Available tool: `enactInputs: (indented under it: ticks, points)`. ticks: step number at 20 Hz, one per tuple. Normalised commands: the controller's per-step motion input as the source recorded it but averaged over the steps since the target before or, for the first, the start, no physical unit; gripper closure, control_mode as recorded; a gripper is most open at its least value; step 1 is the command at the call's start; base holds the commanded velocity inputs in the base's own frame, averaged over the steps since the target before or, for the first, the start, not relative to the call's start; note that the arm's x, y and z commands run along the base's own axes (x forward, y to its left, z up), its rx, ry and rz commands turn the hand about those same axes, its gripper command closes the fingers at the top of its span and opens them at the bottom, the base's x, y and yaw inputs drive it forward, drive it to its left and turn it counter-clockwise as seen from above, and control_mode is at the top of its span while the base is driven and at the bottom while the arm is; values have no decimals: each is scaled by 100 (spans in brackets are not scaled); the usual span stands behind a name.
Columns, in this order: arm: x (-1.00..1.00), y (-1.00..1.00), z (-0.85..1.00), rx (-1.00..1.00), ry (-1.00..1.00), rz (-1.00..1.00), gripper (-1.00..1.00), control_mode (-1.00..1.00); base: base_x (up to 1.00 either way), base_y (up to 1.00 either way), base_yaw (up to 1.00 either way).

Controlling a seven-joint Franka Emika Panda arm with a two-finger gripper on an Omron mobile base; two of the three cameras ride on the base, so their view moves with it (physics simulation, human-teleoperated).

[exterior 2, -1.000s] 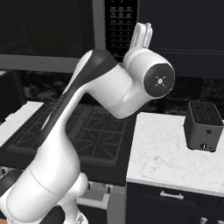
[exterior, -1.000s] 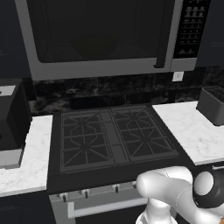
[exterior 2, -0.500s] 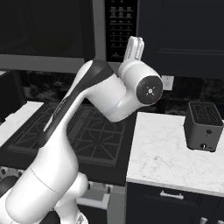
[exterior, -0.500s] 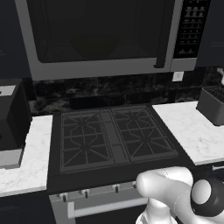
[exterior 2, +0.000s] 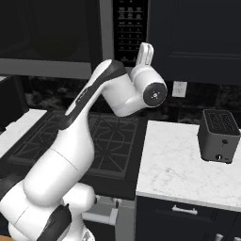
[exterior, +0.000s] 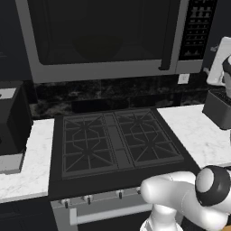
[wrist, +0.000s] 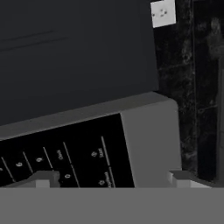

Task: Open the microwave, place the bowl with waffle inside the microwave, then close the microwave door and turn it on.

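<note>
The microwave point(exterior: 103, 72) hangs above the stove with its door point(exterior: 99, 36) closed and the slim dark handle point(exterior: 168, 40) at the door's right edge. Behind the glass sits a dim rounded shape point(exterior: 99, 45), too dark to name as the bowl. My gripper point(exterior 2: 146, 46) points forward, just right of the black button panel point(exterior 2: 128, 26), its jaws open and empty. In the hand view the gripper point(wrist: 113, 177) faces the button panel point(wrist: 65, 157) and the microwave's grey lower corner point(wrist: 151, 140) from close up. My white hand point(exterior: 220, 61) also shows at the right edge.
The gas stove point(exterior: 115, 140) lies below the microwave, with white marble counters point(exterior 2: 188, 164) on both sides. A black toaster point(exterior 2: 219, 136) stands on the right counter, and a black boxy appliance point(exterior: 11, 119) on the left one. A wall outlet point(wrist: 162, 12) is right of the microwave.
The hand has turned and reached away from the base toward the button panel. It has come into the left base view at the right edge. The jaws stay open.
</note>
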Motion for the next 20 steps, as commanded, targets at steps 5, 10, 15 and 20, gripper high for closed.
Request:
enactInputs:
  ticks: [5,10,15,20]
  points:
    - [44,-17,0,0,1,3,100,-100,0,0,0]
    - [11,-10,0,0,0,3,100,-100,0,0,0]
    - [37,9,0,0,0,0,100,-100,0,0,0]
    - [35,0,0,0,0,0,100,-100,0,0,0]
